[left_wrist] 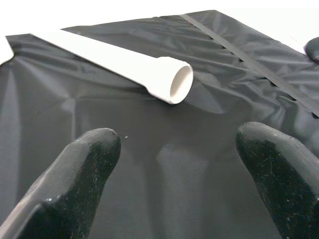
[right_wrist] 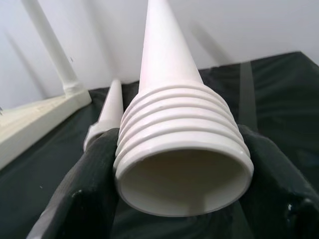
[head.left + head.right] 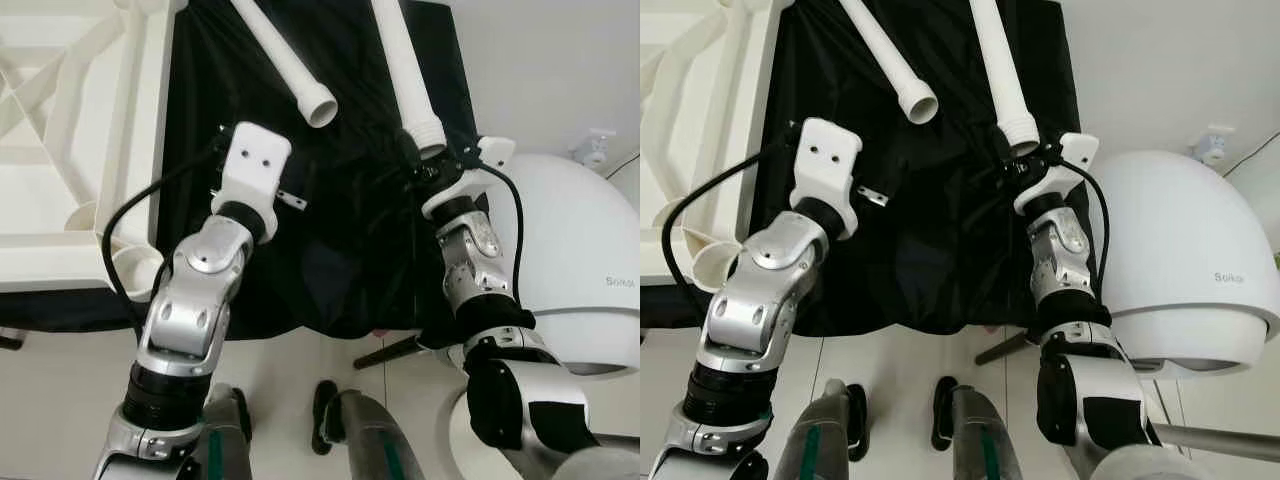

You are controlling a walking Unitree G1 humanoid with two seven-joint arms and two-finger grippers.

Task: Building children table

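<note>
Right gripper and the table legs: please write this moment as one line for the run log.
right gripper: shut on threaded leg | left gripper: open above black cloth, near smooth leg | table frame: robot's left

Grey lettering – seemingly "Soika" – on white domed appliance (image 3: pixel 1200 250), not fully legible

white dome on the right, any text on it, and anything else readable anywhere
"Soika" or close to it: small grey lettering on the white dome, on its side near the lower rim; the letters are too small to read with certainty, and in the left eye view the word sits close to the edge.
No other text can be made out on the table legs, the black cloth or the arms.
</note>
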